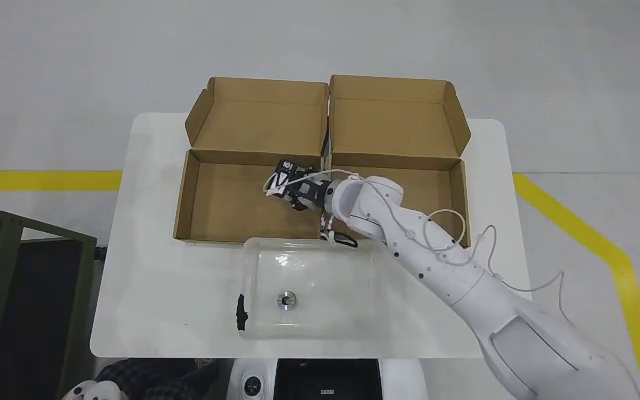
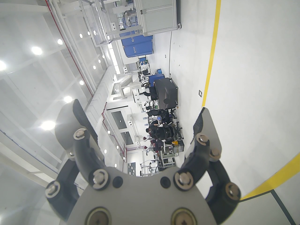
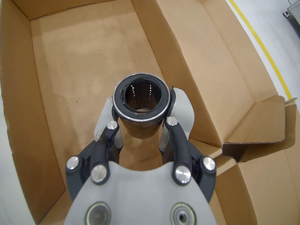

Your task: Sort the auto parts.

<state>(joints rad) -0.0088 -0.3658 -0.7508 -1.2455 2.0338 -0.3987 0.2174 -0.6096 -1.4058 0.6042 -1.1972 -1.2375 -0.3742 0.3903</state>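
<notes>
Right wrist view is showing a black cylindrical bearing [image 3: 141, 99], rimmed in metal at its open end. The right gripper [image 3: 142, 109] is pinching it across the body between its two fingers. The bearing is hanging over the bare floor of the left cardboard box [image 1: 215, 215], close to the wall beside the right cardboard box [image 1: 420, 195]; it is not touching that floor. Both boxes are lying open, side by side, on the white table [image 1: 150, 200]. Just in front of them, a clear bin [image 1: 310, 241] is holding a small round metal part [image 1: 288, 298], with a black part [image 1: 241, 312] lying at its left edge. The left gripper [image 2: 140, 108] is pointing off into the room, its fingers spread wide and gripping nothing.
</notes>
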